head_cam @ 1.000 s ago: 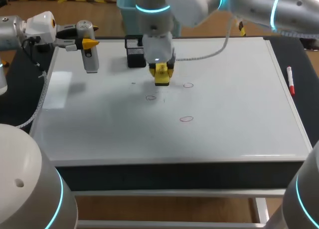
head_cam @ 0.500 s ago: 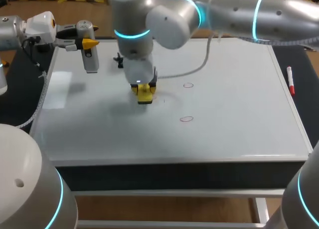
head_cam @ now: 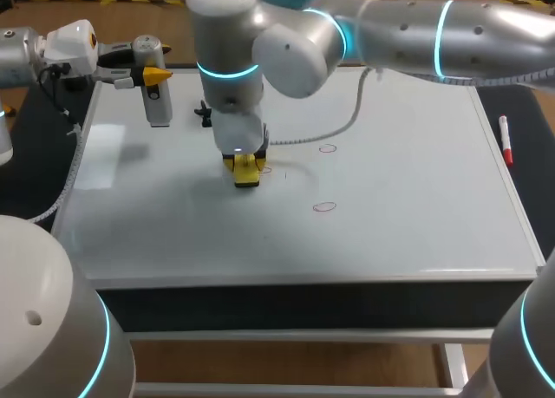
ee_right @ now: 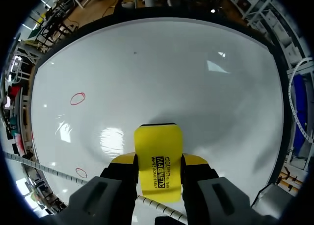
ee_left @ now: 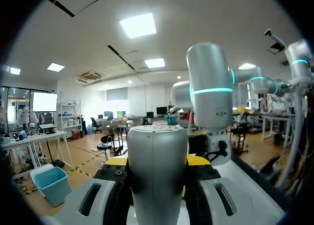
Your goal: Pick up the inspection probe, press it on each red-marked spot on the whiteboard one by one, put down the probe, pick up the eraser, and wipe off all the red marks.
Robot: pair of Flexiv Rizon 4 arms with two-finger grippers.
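Over the last second the right arm has swept its gripper (head_cam: 246,169) across the whiteboard (head_cam: 408,233) towards the left arm. It now sits where a third red ring was drawn a second ago. The right fingers (ee_right: 122,160) are clamped from both sides on the yellow eraser (ee_right: 158,156), which stands out ahead of them with its end down on the board. Of that ring a red part still shows just beside the eraser, so I judge this mark to be mid-wipe. One red oval (head_cam: 327,147) and a second red oval (head_cam: 324,206) lie untouched, well apart from the right fingers on the side away from the left arm. Wiping is therefore under way with two more marks left, and the next strokes must carry the eraser back that way. The left gripper (head_cam: 154,73) has not moved in that second. It holds the inspection probe (head_cam: 157,103) upright, and in the wrist view the silver probe body fills the gap between the left fingers (ee_left: 114,161), which close on it from either side. So the probe looks parked in that grip at the far corner of the whiteboard, not released. A red marker (head_cam: 505,140) lies on the bench (head_cam: 520,94) beyond the whiteboard's edge, far from both sets of fingers.
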